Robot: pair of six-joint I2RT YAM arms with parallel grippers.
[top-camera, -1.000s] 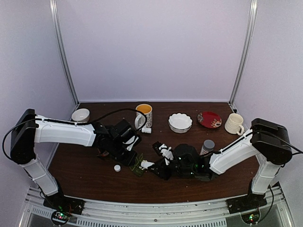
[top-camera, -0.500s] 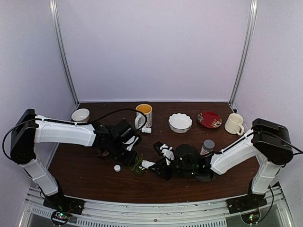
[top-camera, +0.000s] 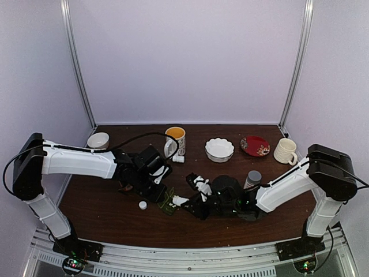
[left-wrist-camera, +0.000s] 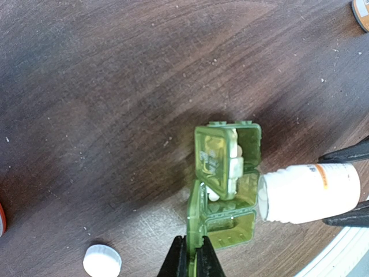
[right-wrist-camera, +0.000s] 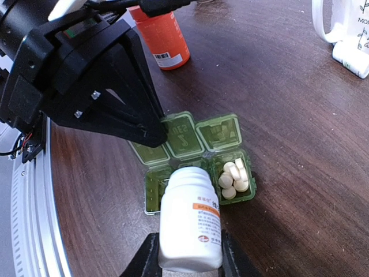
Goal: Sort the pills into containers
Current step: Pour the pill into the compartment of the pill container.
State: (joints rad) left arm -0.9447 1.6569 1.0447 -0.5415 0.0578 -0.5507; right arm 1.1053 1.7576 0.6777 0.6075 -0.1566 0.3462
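The left claw (left-wrist-camera: 193, 255) is clenching on an opened lid of the pill box (left-wrist-camera: 226, 224), at the lower middle of the left wrist view. It is most likely doing so to pin the light plastic case against the table (left-wrist-camera: 86, 86) while the other arm is pouring. The right claw (right-wrist-camera: 187, 245) is grasping a white bottle (right-wrist-camera: 190, 214) around its body, at the bottom centre of the right wrist view. It is tipping the bottle so that the open mouth is pointing at the box's middle compartment, which the bottle itself is hiding. The lids (right-wrist-camera: 183, 137) are standing folded back toward the top of that frame, leaving the compartments open from above. Just right of the bottle's neck, one compartment is already holding a small heap of pale pills (right-wrist-camera: 233, 176). The bottle's white cap (left-wrist-camera: 102, 261) is lying apart from the box at the lower left of the left wrist view, out of the pouring path. An orange bottle (right-wrist-camera: 161, 37) is standing well behind the box in the upper middle of the right wrist view. By the look of it, the filling is partly done.
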